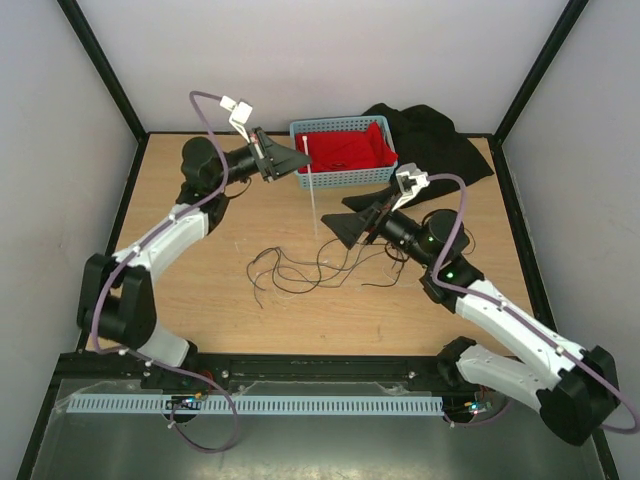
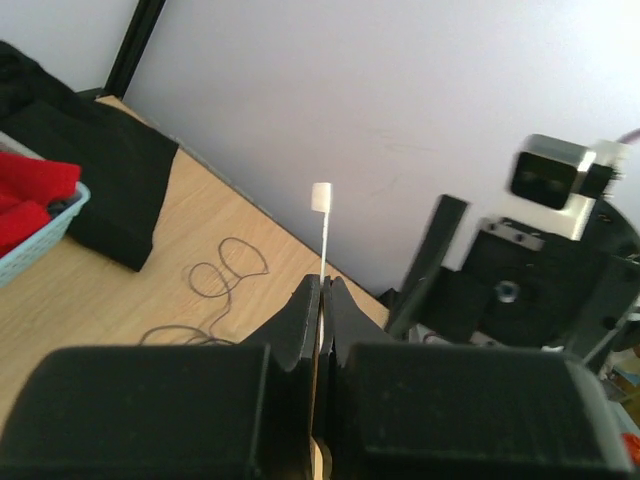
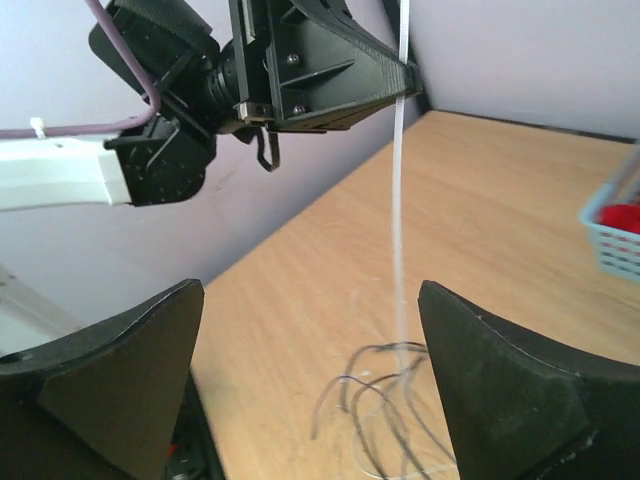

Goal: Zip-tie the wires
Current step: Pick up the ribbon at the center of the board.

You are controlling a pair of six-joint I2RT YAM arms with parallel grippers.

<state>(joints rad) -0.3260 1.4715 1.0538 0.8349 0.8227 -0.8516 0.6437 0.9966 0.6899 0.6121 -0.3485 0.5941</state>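
The zip tie (image 1: 313, 200) is a thin white strip hanging upright above the table, its lower end near the wires (image 1: 310, 270). My left gripper (image 1: 303, 161) is shut on its upper part, in front of the blue basket. In the left wrist view the zip tie (image 2: 323, 235) sticks out past the closed left gripper (image 2: 326, 285), square head at the far end. My right gripper (image 1: 340, 228) stands open just right of the strip's lower end. The right wrist view has the zip tie (image 3: 398, 230) between the spread fingers (image 3: 500, 370), nearer the right one and untouched, with the wires (image 3: 390, 400) lying below.
A blue basket (image 1: 343, 178) holding a red cloth (image 1: 345, 148) stands at the back centre. A black cloth (image 1: 440, 140) lies behind and to its right. Black frame posts rise at the back corners. The right arm (image 2: 520, 290) fills the right side of the left wrist view.
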